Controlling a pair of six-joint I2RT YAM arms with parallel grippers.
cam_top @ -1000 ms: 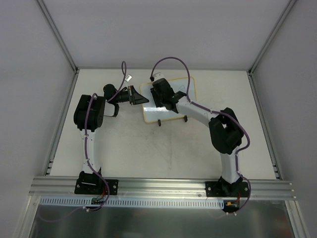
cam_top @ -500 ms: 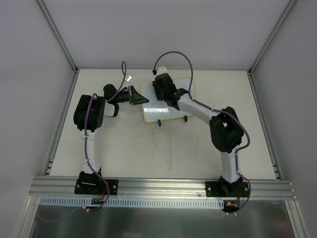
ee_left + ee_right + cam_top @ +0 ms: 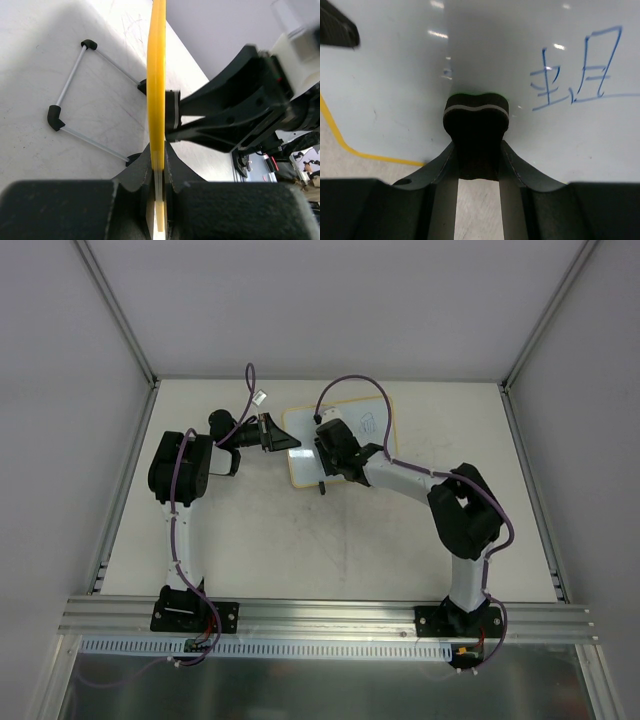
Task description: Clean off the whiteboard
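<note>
The small glossy whiteboard with a pale yellow frame point(image 3: 350, 412) sits at the far middle of the off-white table point(image 3: 300, 540). The left gripper point(image 3: 157, 160) is clamped on its yellow edge. The right gripper point(image 3: 476, 150) pinches a small black bone-shaped block point(image 3: 476, 120), which touches the white face beside blue writing point(image 3: 577, 70).

Top view: the right arm point(image 3: 400, 475) lies across the whiteboard point(image 3: 305, 468) and covers its lower middle, and the blue marks point(image 3: 367, 423) are too small to read from up here. Left wrist camera: the board shows edge-on only, its face unseen, and the near jaws are a dark blur. Right wrist camera: the board runs off the top and right, a dark shape point(image 3: 337, 30) at top left is cut by the edge and I can't tell what it is, and the black block point(image 3: 476, 120) sinks out of sight between the jaws.
</note>
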